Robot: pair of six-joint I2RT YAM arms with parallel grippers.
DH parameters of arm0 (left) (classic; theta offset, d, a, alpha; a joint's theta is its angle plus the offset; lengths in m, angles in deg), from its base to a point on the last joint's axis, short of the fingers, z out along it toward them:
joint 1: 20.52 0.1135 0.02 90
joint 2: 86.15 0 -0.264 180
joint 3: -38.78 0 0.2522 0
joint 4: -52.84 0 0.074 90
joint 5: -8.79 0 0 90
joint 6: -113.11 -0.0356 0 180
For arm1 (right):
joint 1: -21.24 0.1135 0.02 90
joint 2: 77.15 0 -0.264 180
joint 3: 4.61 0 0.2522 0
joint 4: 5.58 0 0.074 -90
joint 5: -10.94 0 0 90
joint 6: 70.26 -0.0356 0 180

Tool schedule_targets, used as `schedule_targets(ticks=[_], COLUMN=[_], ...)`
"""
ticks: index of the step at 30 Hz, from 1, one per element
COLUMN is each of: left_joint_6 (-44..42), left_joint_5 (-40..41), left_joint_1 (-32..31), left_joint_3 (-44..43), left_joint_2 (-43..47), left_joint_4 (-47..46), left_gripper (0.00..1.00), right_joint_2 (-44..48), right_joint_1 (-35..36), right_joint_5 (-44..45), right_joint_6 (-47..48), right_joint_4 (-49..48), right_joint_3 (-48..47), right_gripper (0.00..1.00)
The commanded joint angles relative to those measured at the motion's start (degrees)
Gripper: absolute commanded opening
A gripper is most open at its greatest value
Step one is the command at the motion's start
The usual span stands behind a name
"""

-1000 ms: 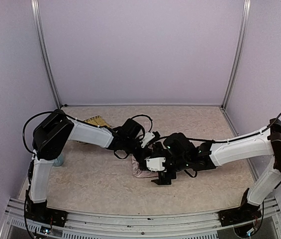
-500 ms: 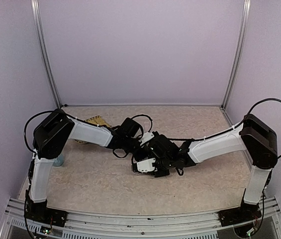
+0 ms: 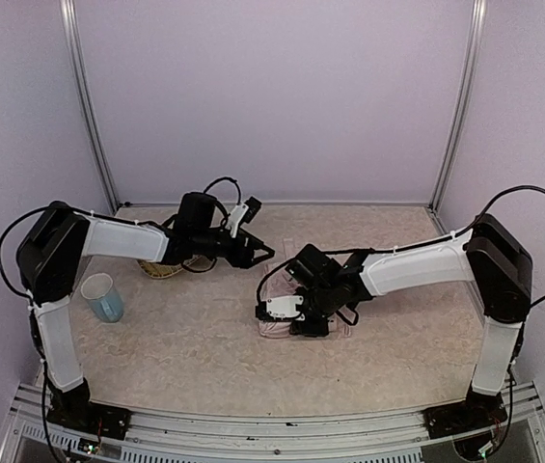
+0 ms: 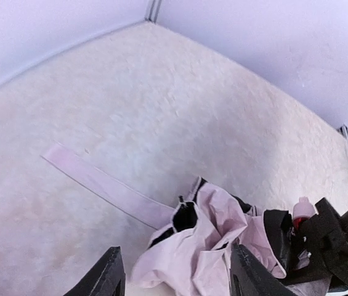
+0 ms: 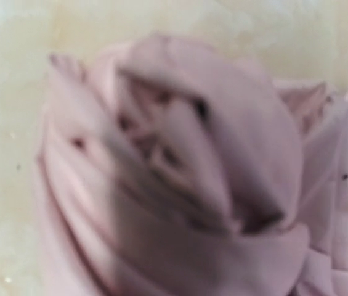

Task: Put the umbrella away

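**Umbrella collapsed at mid-counter, right gripper over it, left gripper clear**

Location of item: the folding umbrella with pale pink outer fabric and black lining (image 3: 275, 329) lies crumpled on the beige speckled counter (image 3: 185, 362), roughly at the centre and slightly to the right. It is collapsed into a loose heap, not rolled. In the left wrist view black lining shows between the pink folds. A flat pale pink fabric strap (image 4: 100, 184) runs out from the heap and lies flat on the counter.

Right gripper (image 3: 298, 318): positioned low, directly over the heap and covering its middle in the top view. Its wrist camera shows only blurred pink folds at very close range (no fingers visible). Whether it is open or closed on the fabric cannot be told.

Left gripper (image 3: 258, 251): held above the counter, to the far left of the umbrella and apart from it. Its black fingers (image 4: 111, 277) stand wide apart with nothing between them.

Other items: a woven bamboo tray (image 3: 163, 271) sits at the far left, partly hidden under the left arm. A pale blue cup (image 3: 103, 297) stands upright, just to the near left of the tray.
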Motion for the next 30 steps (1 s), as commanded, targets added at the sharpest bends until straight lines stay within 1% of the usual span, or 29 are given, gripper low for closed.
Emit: schedule_targets(ticks=[1, 4, 7, 9, 11, 13, 15, 16, 18, 21, 25, 30], left_joint_6=[6.07, 2.65, -1.71, -4.18, -9.79, -17.82, -23.56, -25.14, -27.97, -31.85, -34.89, -36.85], left_joint_5=[-1.72, 2.58, 10.06, 13.18, 17.42, 23.42, 27.58, 28.69, 29.57, 31.07, 31.74, 36.58], left_joint_1=[3.13, 1.59, -1.44, -4.00, -7.78, -13.71, -18.43, -20.00, -22.21, -24.24, -24.48, -22.78], left_joint_3=[8.61, 17.69, 24.53, 28.35, 30.51, 31.15, 30.23, 29.11, 25.40, 19.34, 14.25, 11.79], left_joint_2=[9.63, 17.60, 25.38, 29.37, 31.97, 32.29, 30.55, 29.16, 24.87, 16.94, 9.57, 3.99], left_joint_4=[-13.56, -16.71, -14.96, -14.23, -11.26, -7.39, -4.51, -3.13, 0.52, 5.97, 8.27, 5.63], left_gripper=[0.55, 0.50, 0.43, 0.42, 0.41, 0.39, 0.39, 0.41, 0.44, 0.46, 0.50, 0.53], right_joint_2=[-6.91, -10.46, -13.62, -14.81, -16.52, -18.65, -20.54, -21.54, -23.83, -25.94, -28.47, -30.63], right_joint_1=[-2.24, -5.29, -8.67, -9.97, -10.58, -11.35, -12.33, -12.82, -13.96, -15.87, -17.08, -17.21], right_joint_5=[-15.26, -21.36, -30.25, -34.12, -36.04, -37.89, -38.28, -38.16, -38.79, -41.01, -41.73, -43.38], right_joint_6=[-7.96, -10.11, -10.39, -9.69, -8.98, -8.23, -7.85, -7.66, -6.56, -4.56, -2.31, 0.32], right_joint_4=[21.92, 27.77, 33.19, 34.77, 36.34, 37.48, 37.74, 38.03, 38.56, 38.96, 39.39, 39.94], right_joint_3=[-1.12, -4.36, -7.55, -8.59, -10.24, -12.26, -14.16, -15.11, -16.83, -18.55, -20.06, -20.87], right_gripper=[0.15, 0.16, 0.16, 0.16, 0.16, 0.13, 0.13, 0.12, 0.12, 0.12, 0.12, 0.12])
